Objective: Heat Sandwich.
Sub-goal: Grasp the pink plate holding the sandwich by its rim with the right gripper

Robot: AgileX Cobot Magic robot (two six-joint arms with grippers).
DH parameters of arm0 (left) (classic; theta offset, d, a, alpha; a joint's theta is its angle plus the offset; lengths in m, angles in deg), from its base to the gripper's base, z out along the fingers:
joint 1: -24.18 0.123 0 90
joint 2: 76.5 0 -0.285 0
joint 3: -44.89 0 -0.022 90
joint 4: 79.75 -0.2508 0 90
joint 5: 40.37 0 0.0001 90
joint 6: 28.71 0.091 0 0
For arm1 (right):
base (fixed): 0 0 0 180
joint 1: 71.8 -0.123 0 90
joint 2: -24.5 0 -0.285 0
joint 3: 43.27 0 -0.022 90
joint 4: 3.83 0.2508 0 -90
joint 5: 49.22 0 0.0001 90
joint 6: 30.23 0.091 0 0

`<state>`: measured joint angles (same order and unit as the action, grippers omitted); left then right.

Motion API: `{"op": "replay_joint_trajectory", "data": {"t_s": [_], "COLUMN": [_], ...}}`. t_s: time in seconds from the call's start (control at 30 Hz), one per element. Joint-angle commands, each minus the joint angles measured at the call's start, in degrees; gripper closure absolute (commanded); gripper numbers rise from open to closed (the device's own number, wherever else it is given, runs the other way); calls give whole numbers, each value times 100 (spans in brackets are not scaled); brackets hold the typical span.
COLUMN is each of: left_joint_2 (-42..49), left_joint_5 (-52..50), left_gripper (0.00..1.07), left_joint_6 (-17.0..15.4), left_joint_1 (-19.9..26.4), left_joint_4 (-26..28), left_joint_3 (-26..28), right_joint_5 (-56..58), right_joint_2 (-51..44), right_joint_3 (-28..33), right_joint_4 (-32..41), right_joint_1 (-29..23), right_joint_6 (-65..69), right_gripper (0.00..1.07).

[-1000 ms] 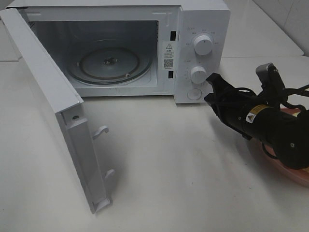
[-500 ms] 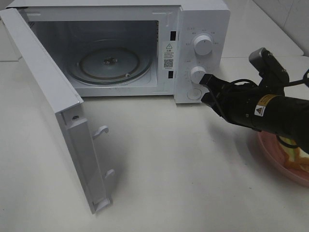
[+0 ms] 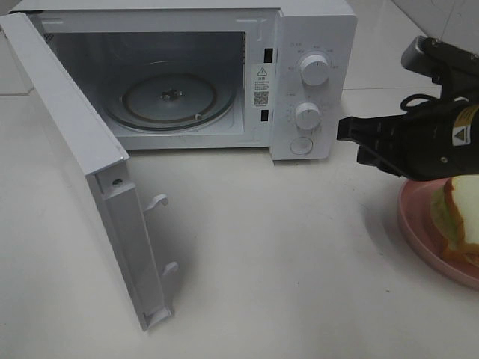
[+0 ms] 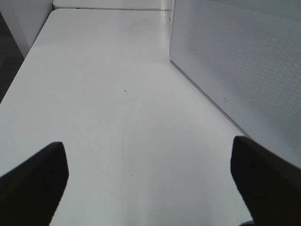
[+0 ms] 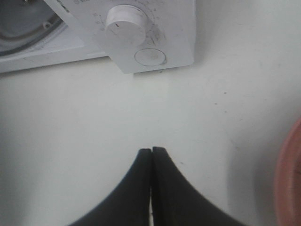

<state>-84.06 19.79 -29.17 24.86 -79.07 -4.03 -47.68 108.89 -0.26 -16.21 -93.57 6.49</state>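
Both sandwich (image 3: 458, 212) and pink plate (image 3: 414, 218) run off the view's edge.

High camera looks down on the microwave (image 3: 333, 45); the right wrist camera shares its lower knob (image 5: 126, 24).

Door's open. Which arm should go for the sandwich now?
Right. The right tool, shut, hovers close to the pink plate holding the sandwich. The left tool, open, is beside the microwave, unseen from the high camera.
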Motion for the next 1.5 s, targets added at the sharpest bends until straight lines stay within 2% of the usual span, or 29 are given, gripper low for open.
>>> {"op": "replay_joint_trajectory", "data": {"t_s": [0.03,0.1,0.17,0.23,0.27,0.3,0.33,0.43,0.57,0.8,1.0,1.27,1.5], "left_joint_2": [69,69,69,69,69,69,69,69,69,69,69,69,69], "left_joint_5": [-74,-74,-74,-74,-74,-74,-74,-74,-74,-74,-74,-74,-74], "left_gripper": [20,20,20,20,20,20,20,20,20,20,20,20,20], "left_joint_6": [-6,-6,-6,-6,-6,-6,-6,-6,-6,-6,-6,-6,-6], "left_joint_1": [6,6,6,6,6,6,6,6,6,6,6,6,6], "left_joint_4": [0,0,0,0,0,0,0,0,0,0,0,0,0], "left_joint_3": [-11,-11,-11,-11,-11,-11,-11,-11,-11,-11,-11,-11,-11], "right_joint_5": [779,1295,2011,2217,2727,2974,2974,3776,4332,5139,6285,6515,6452], "right_joint_2": [-212,-338,-441,-453,-453,-453,-453,-453,-453,-390,172,796,1037], "right_joint_3": [-309,-596,-1026,-1169,-1444,-1587,-1587,-2114,-2555,-3008,-3461,-3707,-3707], "right_joint_4": [-80,-52,-11,-11,-11,-11,-11,-11,-11,-11,-6,596,567], "right_joint_1": [23,23,23,23,23,23,23,23,23,40,63,619,710], "right_joint_6": [-607,-997,-1490,-1599,-1811,-1874,-1874,-2114,-2332,-2303,-2298,-2510,-2504], "right_gripper": [102,97,87,83,73,68,68,52,44,37,31,31,31]}}
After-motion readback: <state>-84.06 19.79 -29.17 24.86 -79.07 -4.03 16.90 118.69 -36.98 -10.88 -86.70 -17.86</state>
